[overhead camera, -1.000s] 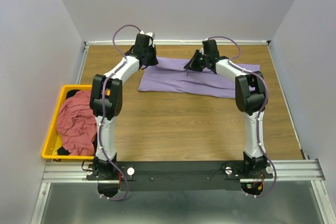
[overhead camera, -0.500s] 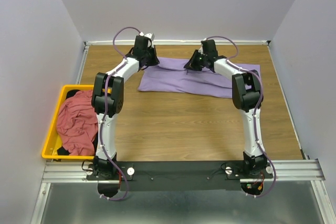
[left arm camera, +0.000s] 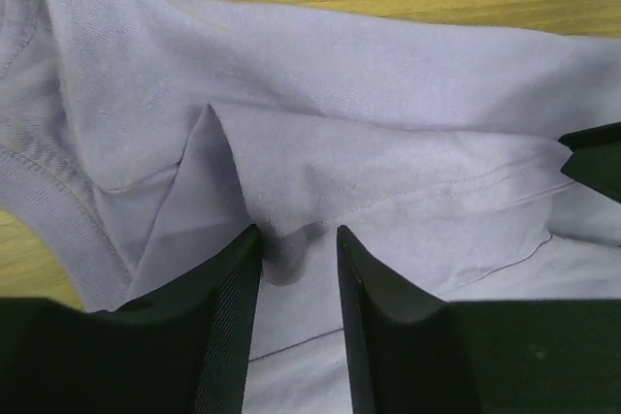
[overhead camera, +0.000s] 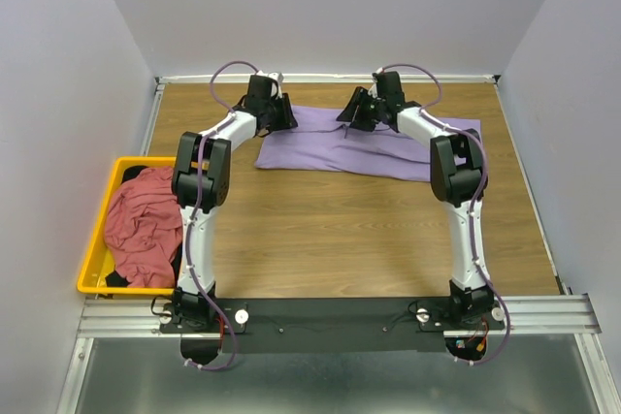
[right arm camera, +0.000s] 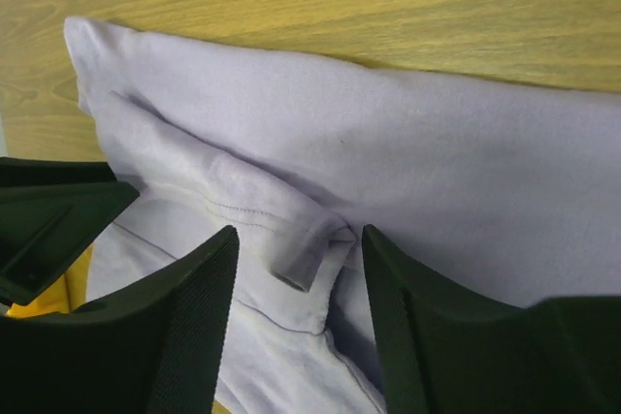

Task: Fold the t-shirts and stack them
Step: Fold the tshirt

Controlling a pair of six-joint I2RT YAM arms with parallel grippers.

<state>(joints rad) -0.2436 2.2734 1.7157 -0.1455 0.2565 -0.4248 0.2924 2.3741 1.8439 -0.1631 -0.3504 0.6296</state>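
Left tool [left arm camera: 297, 236] and right tool [right arm camera: 299, 236] spread, each astride a fold of the purple shirt [overhead camera: 330, 149].
Folds sit loose between the jaws; the shirt lies flat on the worktop [overhead camera: 320, 230], upper middle of the top view.

The plain lavender-purple cotton t-shirt [overhead camera: 330, 150] lies folded into a long flat band across the far side of the wooden tabletop [overhead camera: 330, 230], with a small ridge of cloth (hem stitching showing) raised across its middle. The crumpled dusty red-pink t-shirt [overhead camera: 144, 225] heaps over a dark t-shirt [overhead camera: 136, 175] in the yellow plastic bin [overhead camera: 89, 264] at left.
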